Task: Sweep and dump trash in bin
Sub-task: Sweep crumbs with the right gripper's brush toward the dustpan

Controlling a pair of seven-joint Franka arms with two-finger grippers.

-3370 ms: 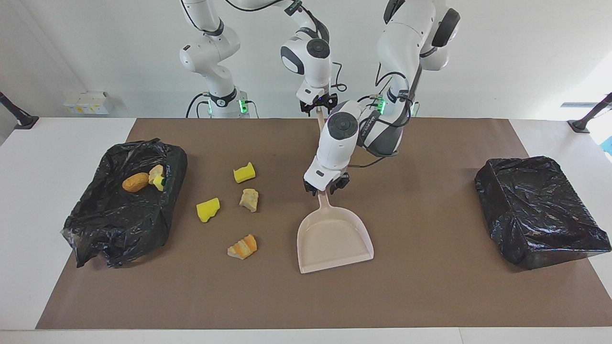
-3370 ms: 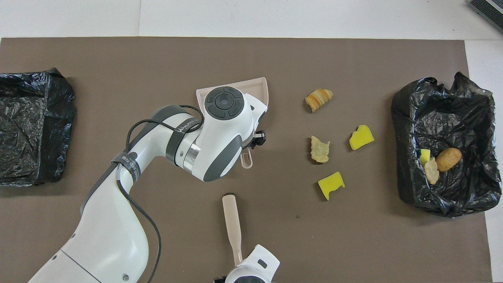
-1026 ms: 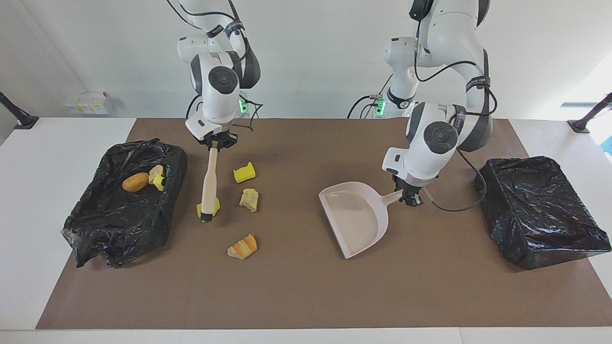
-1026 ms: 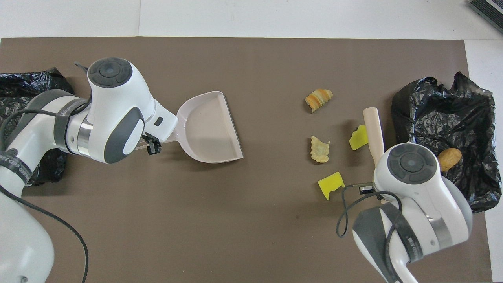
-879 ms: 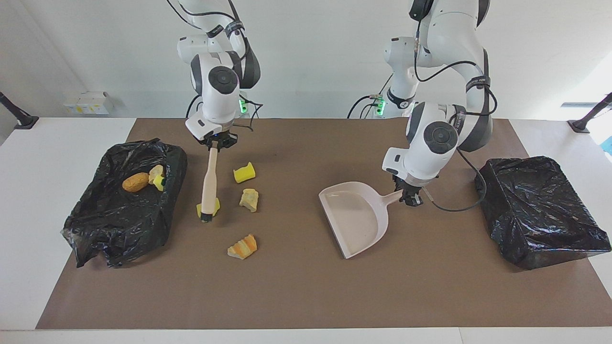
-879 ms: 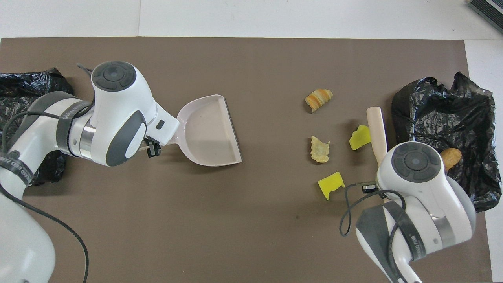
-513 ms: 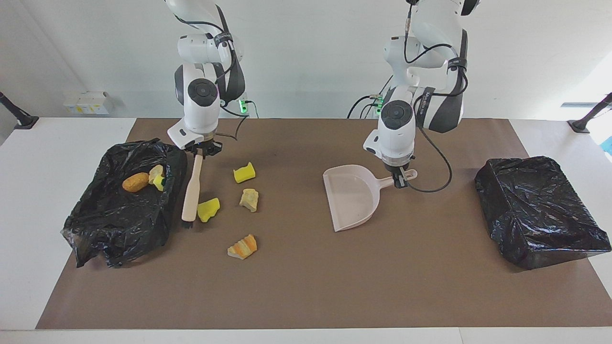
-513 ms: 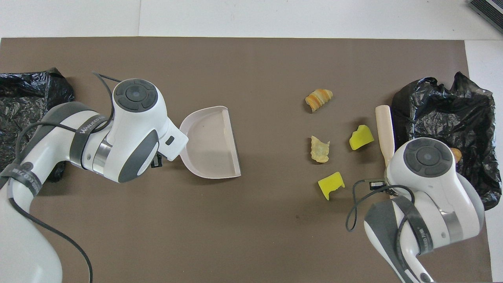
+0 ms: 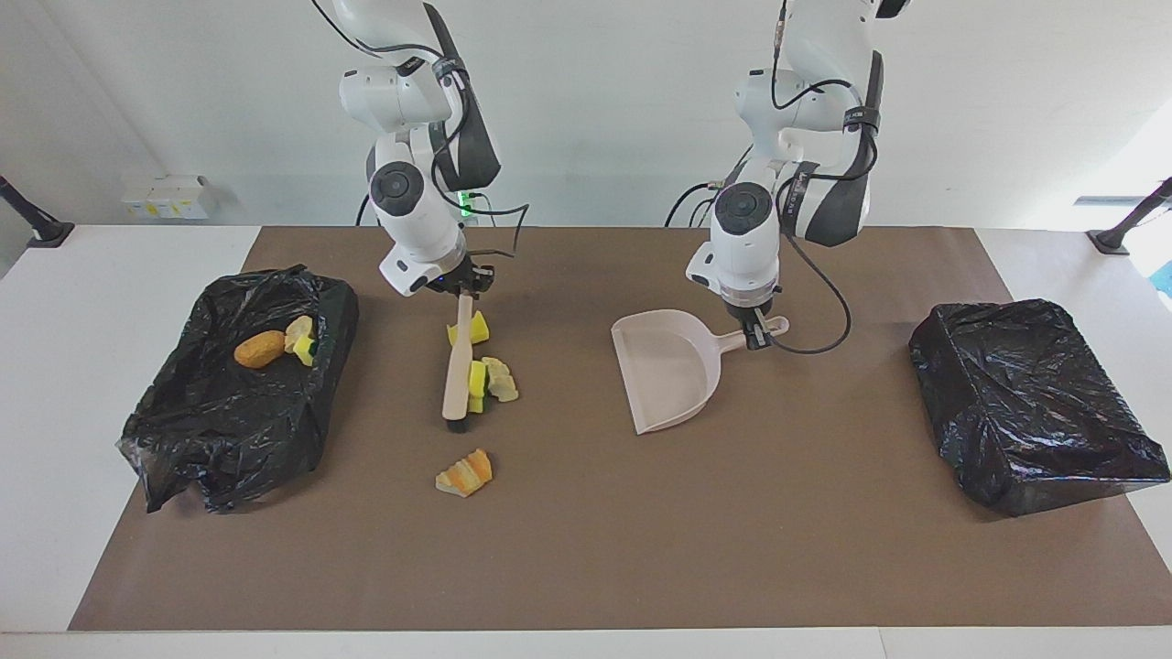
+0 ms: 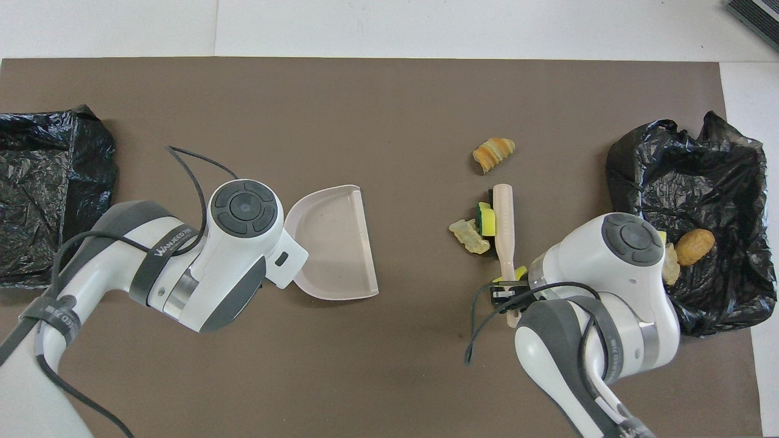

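Observation:
My right gripper (image 9: 462, 289) is shut on the handle of the beige brush (image 9: 455, 371), whose bristle end rests on the mat. A yellow sponge chunk (image 9: 477, 384) and a pale beige lump (image 9: 500, 378) of trash lie pressed against the brush on its dustpan side. Another yellow chunk (image 9: 478, 327) lies under the gripper. The orange-striped wedge (image 9: 465, 472) lies alone, farther from the robots. My left gripper (image 9: 756, 331) is shut on the handle of the beige dustpan (image 9: 668, 371), which rests on the mat with its mouth toward the trash. The dustpan (image 10: 331, 243) holds nothing.
A black-bagged bin (image 9: 220, 458) at the right arm's end holds a brown oval lump (image 9: 259, 349), a beige lump (image 9: 298, 329) and a yellow piece. A second black-bagged bin (image 9: 1035, 403) stands at the left arm's end. A brown mat (image 9: 586, 567) covers the table.
My right gripper swept the brush toward the dustpan, pushing a yellow chunk against the beige lump. My left gripper drew the dustpan a little nearer to the robots and turned it.

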